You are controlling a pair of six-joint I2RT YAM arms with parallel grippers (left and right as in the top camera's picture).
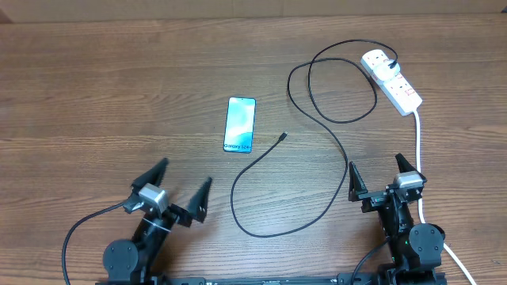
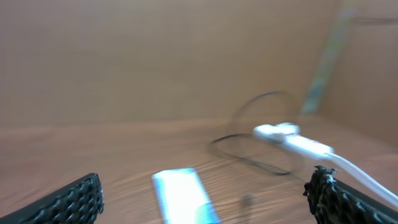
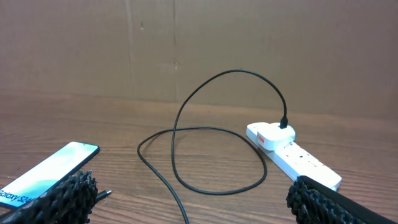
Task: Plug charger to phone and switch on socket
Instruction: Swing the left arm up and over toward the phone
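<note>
Wooden table (image 1: 95, 79): nearest, the 2 grippers, left gripper (image 1: 184, 172) and right gripper (image 1: 375, 162), gape wide, holding nothing. Beyond, the charger (image 3: 239, 71) loops, tip just beside the phone (image 1: 240, 124), plug in the far socket (image 1: 392, 81).

Black arms (image 1: 412, 233), silver wrist blocks (image 1: 149, 195), black cables (image 1: 77, 228); end effector fingers (image 2: 69, 204) black, knobbly-textured.

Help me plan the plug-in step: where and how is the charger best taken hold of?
Grip the charger just behind its connector tip, coming straight down from above, across the cable. It lies flat, thin and probably limp; holding near the free tip, right of the phone, should keep it steerable.
</note>
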